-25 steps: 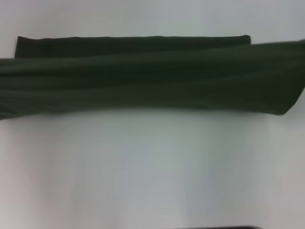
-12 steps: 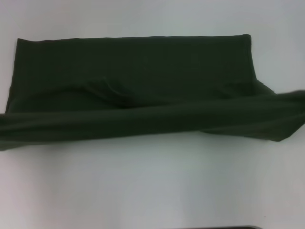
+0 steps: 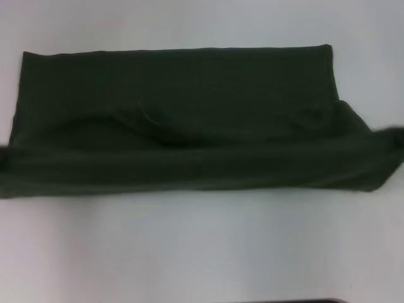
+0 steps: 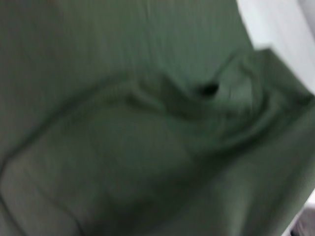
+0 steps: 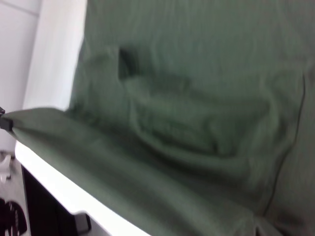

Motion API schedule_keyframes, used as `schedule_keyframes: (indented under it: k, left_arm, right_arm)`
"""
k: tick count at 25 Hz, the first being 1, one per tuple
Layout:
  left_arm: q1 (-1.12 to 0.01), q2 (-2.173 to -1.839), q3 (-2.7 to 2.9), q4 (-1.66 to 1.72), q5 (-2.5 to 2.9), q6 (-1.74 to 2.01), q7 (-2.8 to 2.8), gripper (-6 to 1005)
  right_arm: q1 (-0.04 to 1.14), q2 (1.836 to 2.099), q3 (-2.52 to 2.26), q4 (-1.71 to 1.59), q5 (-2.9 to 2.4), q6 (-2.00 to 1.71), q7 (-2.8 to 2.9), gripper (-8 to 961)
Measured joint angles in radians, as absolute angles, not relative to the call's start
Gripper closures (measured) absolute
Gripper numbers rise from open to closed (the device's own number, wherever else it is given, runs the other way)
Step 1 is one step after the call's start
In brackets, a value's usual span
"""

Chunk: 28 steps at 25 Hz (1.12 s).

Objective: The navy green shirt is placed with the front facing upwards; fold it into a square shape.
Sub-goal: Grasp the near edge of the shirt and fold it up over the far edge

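shirt (image 3: 183, 95) lies across the upper half of the head view on the white bench (image 3: 202, 252), a wide dark band running from the left edge to the right edge, far edge straight along the top, near edge a thick rolled fold across the middle of the frame. No lettering shows, so the front looks folded inside, judged only from this. Neither pincer is fully visible in any view, but both are shut or nearly so and likely have cloth; the near fold's two ends run taut to the left and right frame edges, which suggests both ends are held, but that is a guess. Wrist views show bunched green cloth (image 4: 147, 147) and a slice of bench edge (image 5: 59, 182), the right one also a pincer tip and the floor with things beyond the bench. Risks: there is a puckered ridge left of centre (image 3: 148, 123) and a crumple at right (image 3: 309, 120); if the fold gets laid down over these they get trapped and the square comes out lumpy. The right end sticks out past the upper layer's corner, so uneven release would leave a skewed edge. Cloth is limp, letting go of one end early would let that side slump and undo the alignment
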<state>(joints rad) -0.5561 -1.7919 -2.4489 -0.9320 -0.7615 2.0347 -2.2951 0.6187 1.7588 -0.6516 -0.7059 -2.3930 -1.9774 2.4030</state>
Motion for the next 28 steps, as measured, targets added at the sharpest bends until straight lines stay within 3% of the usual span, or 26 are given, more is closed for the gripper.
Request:
schedule_keyframes:
  k: [5, 11, 17, 28]
  left_arm:
    - [-0.607, -1.787, -2.534, -0.923, -0.755, 1.936, -2.348, 992]
    - [-0.657, -1.789, -2.539, -0.907, -0.754, 1.802, -2.437, 985]
    - [-0.679, -1.811, -2.517, -0.9, -0.73, 1.668, -2.516, 978]
    - [-0.694, -1.869, -2.482, -0.891, -0.672, 1.562, -2.539, 965]
  right_arm:
    - [0.654, 1.759, -0.562, -0.706, -2.39, -1.895, 2.406, 900]
    - [0.689, 1.785, -0.549, -0.698, -2.389, -1.722, 2.409, 900]
    - [0.706, 1.821, -0.545, -0.708, -2.387, -1.593, 2.419, 899]
    - [0.721, 1.857, -0.551, -0.707, -2.387, -1.498, 2.424, 899]
